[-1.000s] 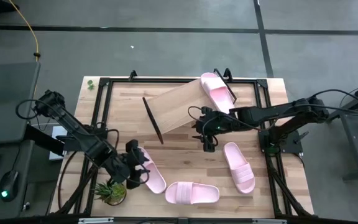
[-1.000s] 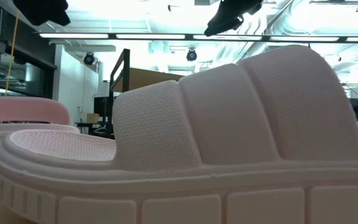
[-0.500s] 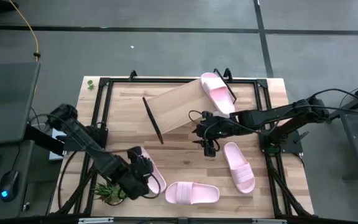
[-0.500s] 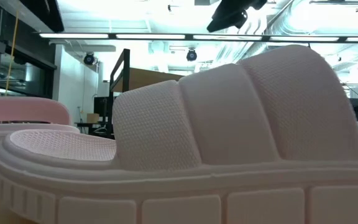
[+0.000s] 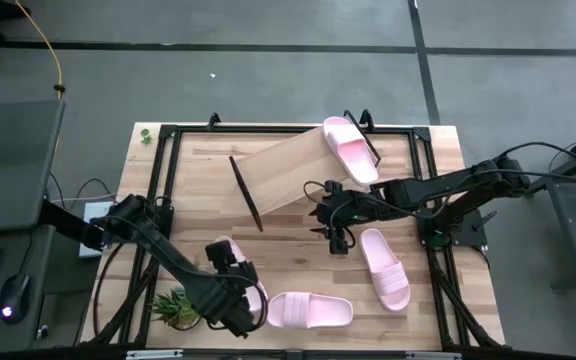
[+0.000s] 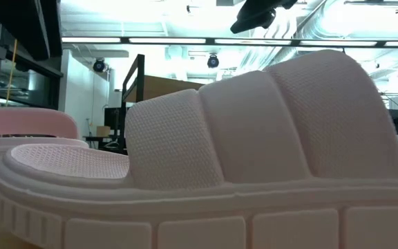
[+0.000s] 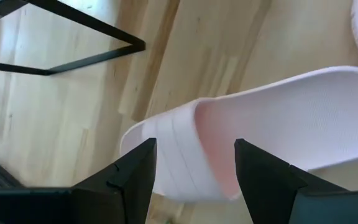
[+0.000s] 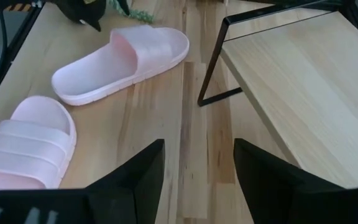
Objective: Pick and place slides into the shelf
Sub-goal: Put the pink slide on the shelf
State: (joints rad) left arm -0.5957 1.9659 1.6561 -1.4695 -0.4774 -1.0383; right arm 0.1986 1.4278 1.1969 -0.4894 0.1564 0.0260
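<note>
Since a second ago: left gripper (image 5: pixel 236 300) has turned and come down a little, still over the near-left slide; right gripper (image 5: pixel 335 222) has shifted only slightly, staying just in front of the shelf (image 5: pixel 288 172).

Item 1, left gripper: fingers (image 7: pixel 132 174) about half open, one on each side of the slide's strap end (image 7: pixel 185 149) in the left wrist view; nothing is pinched between them.

Item 2, right gripper: hangs above bare tabletop (image 5: pixel 298 255), fingers (image 8: pixel 138 171) parted and empty (its wrist view looks past them at the shelf board (image 8: pixel 303 93) and two slides).

Item 3, slides, four in all:
- one on the shelf's right end (image 5: pixel 350 150), lying along the slope;
- one under the left gripper, near the front left;
- one lying crosswise at the front centre (image 5: pixel 310 311), just beside the second, and filling the low view (image 6: pixel 206 159);
- one on the table right of centre (image 5: pixel 383 267), near the right gripper.

Item 4, shelf: slanted light-wood board on a black frame, at the table's back centre.

Item 5, small green plant (image 5: pixel 175 306): front left, beside the left arm.
</note>
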